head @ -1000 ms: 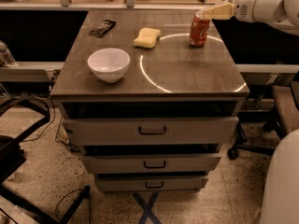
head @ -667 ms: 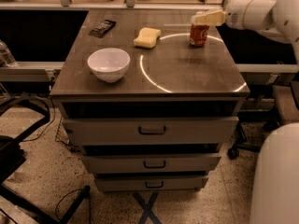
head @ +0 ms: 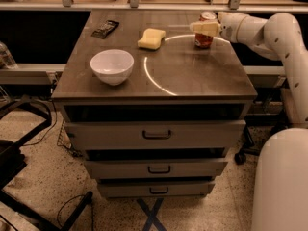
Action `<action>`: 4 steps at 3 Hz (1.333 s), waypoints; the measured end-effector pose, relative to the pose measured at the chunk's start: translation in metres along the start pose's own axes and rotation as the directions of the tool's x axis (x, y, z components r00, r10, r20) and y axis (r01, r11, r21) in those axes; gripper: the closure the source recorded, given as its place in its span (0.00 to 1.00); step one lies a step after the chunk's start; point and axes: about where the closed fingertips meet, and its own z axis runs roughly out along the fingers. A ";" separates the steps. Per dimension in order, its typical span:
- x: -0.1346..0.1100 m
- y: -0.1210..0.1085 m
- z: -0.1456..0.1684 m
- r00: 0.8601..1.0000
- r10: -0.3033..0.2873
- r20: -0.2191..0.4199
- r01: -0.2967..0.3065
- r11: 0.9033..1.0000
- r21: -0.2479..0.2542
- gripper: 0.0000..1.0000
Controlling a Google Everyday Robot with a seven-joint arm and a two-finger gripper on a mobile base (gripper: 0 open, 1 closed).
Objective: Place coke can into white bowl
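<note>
1. Gripper (head: 201, 28) set against upper part of coke can (head: 203, 41), reaching in from the right; fingers still apart, not clamped.
2. Can upright on table (head: 192, 78), directly at the gripper, near the far edge.
3. White bowl (head: 111, 65) well apart from the gripper, leftward and toward the front; sponge (head: 151, 38) near the can on that side.
4. Risk: high hold, so likely to slip or tip on lifting.
5. Risk: low carry clips the sponge; off-centre release strikes the rim and upsets the narrow-based bowl.

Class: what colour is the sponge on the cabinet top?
The sponge is yellow, clearest in the camera view. The claw is at the coke can.
</note>
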 end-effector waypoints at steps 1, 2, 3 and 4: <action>0.003 0.002 0.005 1.000 0.006 0.006 -0.006 1.000 -0.001 0.49; 0.003 0.004 0.008 1.000 0.007 0.005 -0.007 1.000 -0.004 0.72; 0.004 0.006 0.011 1.000 0.008 0.004 -0.008 1.000 -0.009 0.96; -0.007 0.014 0.013 1.000 -0.013 0.005 0.013 1.000 -0.022 1.00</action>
